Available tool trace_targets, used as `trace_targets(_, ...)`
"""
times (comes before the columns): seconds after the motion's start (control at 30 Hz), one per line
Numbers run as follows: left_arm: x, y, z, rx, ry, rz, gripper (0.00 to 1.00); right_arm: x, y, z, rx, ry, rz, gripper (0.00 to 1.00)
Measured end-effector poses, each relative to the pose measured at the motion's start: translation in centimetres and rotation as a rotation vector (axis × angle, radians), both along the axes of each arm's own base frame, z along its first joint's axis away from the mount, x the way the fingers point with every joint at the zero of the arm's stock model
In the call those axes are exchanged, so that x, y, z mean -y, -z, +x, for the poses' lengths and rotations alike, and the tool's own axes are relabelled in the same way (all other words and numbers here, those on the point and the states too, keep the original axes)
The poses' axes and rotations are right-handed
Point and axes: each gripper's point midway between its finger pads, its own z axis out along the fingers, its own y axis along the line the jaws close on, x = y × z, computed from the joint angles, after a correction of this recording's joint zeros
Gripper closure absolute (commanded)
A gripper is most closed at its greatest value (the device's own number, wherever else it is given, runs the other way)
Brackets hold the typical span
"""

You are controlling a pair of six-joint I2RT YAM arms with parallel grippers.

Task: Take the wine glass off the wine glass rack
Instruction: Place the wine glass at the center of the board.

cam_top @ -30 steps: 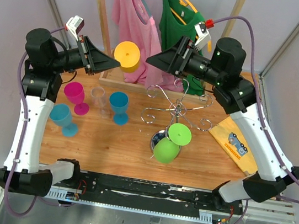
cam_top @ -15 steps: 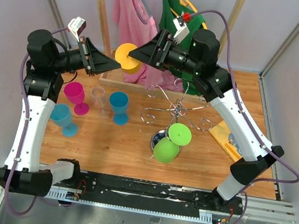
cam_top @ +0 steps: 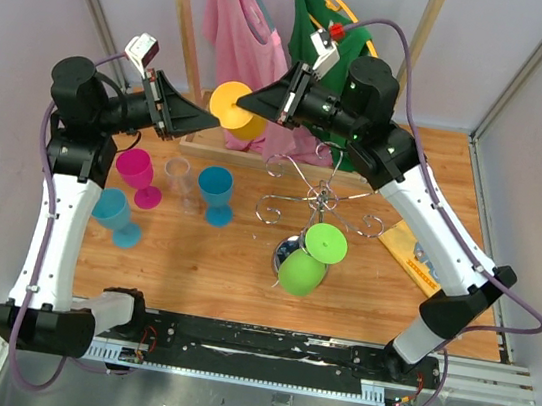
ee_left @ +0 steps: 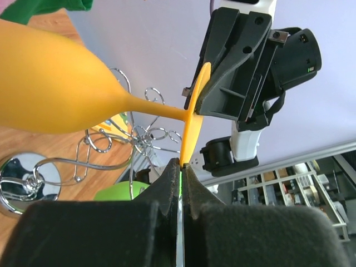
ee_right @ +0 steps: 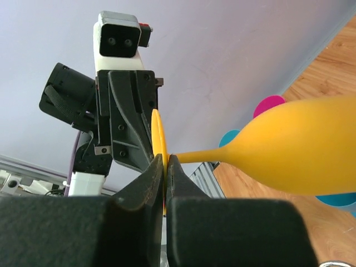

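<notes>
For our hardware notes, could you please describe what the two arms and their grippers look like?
The left arm and right arm have white shells, black joints and a trailing purple cable each. The left gripper and right gripper have black wedge-shaped jaws, topped by a small white camera box.

Wine glass rack (cam_top: 322, 196) sits mid-table (cam_top: 201, 266), with a hanging glass (cam_top: 305, 265) on its near side, four standing glasses (cam_top: 216, 191) to its left and a cloth (cam_top: 430, 262) to its right. Clothes rail (cam_top: 183, 29) stands at the far edge behind it. Raised wine glass (cam_top: 234, 107) is up at far left of the rack, between left claw (cam_top: 208, 110) and right claw (cam_top: 255, 110).
</notes>
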Motion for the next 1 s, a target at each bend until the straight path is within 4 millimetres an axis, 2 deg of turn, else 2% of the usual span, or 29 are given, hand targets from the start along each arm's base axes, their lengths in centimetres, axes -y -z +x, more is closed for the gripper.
trace_targets(0.17,-0.3,0.5,0.1,-0.014,0.017,-0.029,0.43,0.7,0.6,-0.6,-0.011,0.008,-0.006,0.99)
trace_targets(0.3,-3.1,0.1,1.7,-0.013,-0.055,-0.074,0.28,1.8,-0.6,-1.7,0.001,0.010,0.021,0.99)
trace_targets(0.5,-7.5,-0.9,4.1,0.039,-0.165,-0.119,0.19,4.2,-5.6,-4.3,0.049,0.002,0.155,0.99)
trace_targets(0.63,-8.4,-0.7,5.2,0.047,-0.171,-0.150,0.16,5.7,-8.8,-6.2,0.082,-0.022,0.267,0.99)
trace_targets(0.73,-8.7,-0.7,6.2,0.043,-0.183,-0.180,0.16,6.0,-10.0,-7.0,0.085,-0.053,0.350,0.99)
trace_targets(0.83,-8.5,-1.2,7.0,0.060,-0.180,-0.205,0.16,5.3,-10.6,-6.5,0.075,-0.085,0.415,0.99)
trace_targets(1.0,-7.0,-2.1,7.2,0.089,-0.131,-0.247,0.16,2.6,-10.2,-4.0,0.046,-0.147,0.514,0.99)
